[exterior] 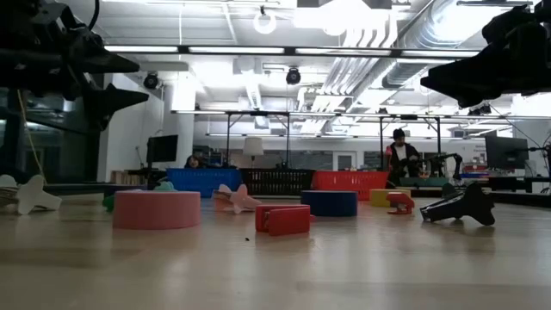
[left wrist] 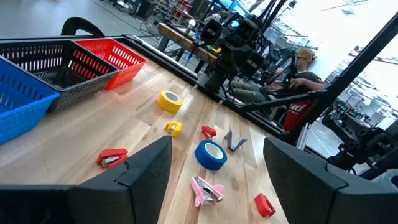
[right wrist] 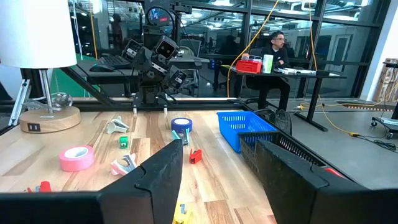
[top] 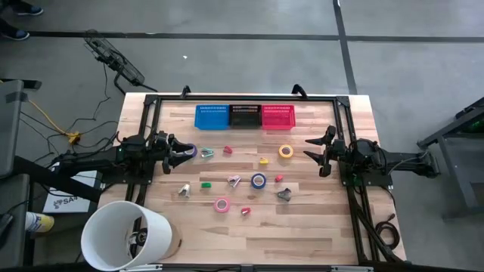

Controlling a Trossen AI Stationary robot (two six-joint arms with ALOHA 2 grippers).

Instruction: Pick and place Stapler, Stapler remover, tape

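Tape rolls: four small rings spread over the pale wooden table (top: 318, 227) — a purple ring-shaped tape roll (top: 190, 151) just in front of the left gripper, a yellow ring-shaped tape roll (top: 286, 151) toward the right arm's side, a blue ring-shaped tape roll (top: 259, 180) near the middle, and a pink ring-shaped tape roll (top: 221, 205) nearer the front edge. All lie flat with their open centres up.
Staplers and removers: small pieces scattered among the rolls — a red stapler (top: 228, 149), a little yellow piece (top: 263, 160), a pink-and-white piece (top: 234, 179), a small green piece (top: 205, 183), a white clawed remover (top: 184, 190), a dark clawed remover (top: 284, 194), a small red piece (top: 278, 178) and a red piece (top: 246, 211) at the front. None touches a gripper.
Baskets: three slatted plastic baskets in a row at the far edge — blue basket (top: 211, 115), black basket (top: 245, 115), red basket (top: 277, 116) — touching side by side.
Left gripper (top: 184, 153): held above the table at its left side, fingers spread wide, nothing between them; the purple roll sits just beyond the tips.
Right gripper (top: 311, 148): above the right side of the table, fingers parted with a clear gap, nothing held; the yellow roll lies near, not touching.
Lamp: a big white cylindrical lampshade (top: 125, 236) on a round wooden base at the front left corner.
Room: a seated person at a desk (right wrist: 277, 53) behind the table, in the right wrist view.
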